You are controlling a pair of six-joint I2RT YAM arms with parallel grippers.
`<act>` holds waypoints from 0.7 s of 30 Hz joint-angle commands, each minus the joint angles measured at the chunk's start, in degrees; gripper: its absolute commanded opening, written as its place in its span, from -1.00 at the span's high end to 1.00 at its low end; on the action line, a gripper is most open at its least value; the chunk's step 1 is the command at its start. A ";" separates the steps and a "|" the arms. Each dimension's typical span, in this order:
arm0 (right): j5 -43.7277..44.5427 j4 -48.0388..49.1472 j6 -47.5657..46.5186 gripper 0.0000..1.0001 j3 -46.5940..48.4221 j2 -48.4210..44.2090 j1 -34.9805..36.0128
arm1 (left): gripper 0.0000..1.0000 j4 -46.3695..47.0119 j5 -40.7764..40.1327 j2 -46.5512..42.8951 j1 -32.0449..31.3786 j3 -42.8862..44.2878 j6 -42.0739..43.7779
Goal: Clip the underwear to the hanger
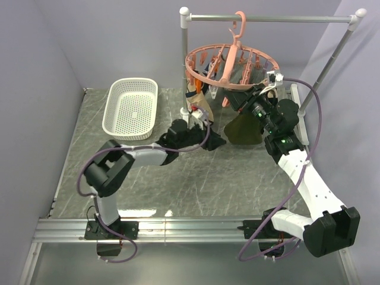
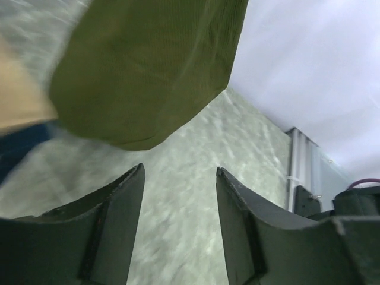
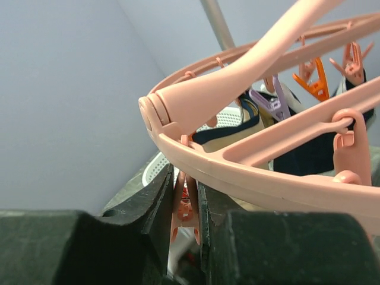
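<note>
The olive-green underwear [image 1: 244,127] hangs below the near side of the salmon-pink hanger [image 1: 228,65]; my right arm hides its top edge. My right gripper [image 1: 254,98] reaches up under the ring [image 3: 249,172]. In the right wrist view that gripper [image 3: 185,196] is shut on one dangling pink peg [image 3: 185,205], with both fingers pressed against its sides. My left gripper [image 1: 212,141] is low over the table, just left of the underwear. In the left wrist view it [image 2: 179,169] stands open with only table between its fingers, and the underwear [image 2: 148,71] hangs above and ahead of it.
The hanger hooks onto a grey rail stand [image 1: 267,19]. A tan garment with dark trim [image 1: 199,104] hangs from the ring's left side. A white basket [image 1: 132,108] sits at the back left.
</note>
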 commanded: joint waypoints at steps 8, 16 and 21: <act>-7.14 -2.10 -1.83 1.00 4.64 -2.90 -1.42 | -0.01 14.54 -10.76 11.60 -2.68 12.82 -4.41; -8.64 -5.97 -4.73 1.00 6.76 -2.29 -1.51 | -0.17 23.43 -13.15 18.02 -1.45 16.50 7.71; -9.87 -7.20 -4.91 1.00 7.46 -1.41 -1.77 | -0.17 27.47 -15.17 21.36 -1.27 19.15 16.39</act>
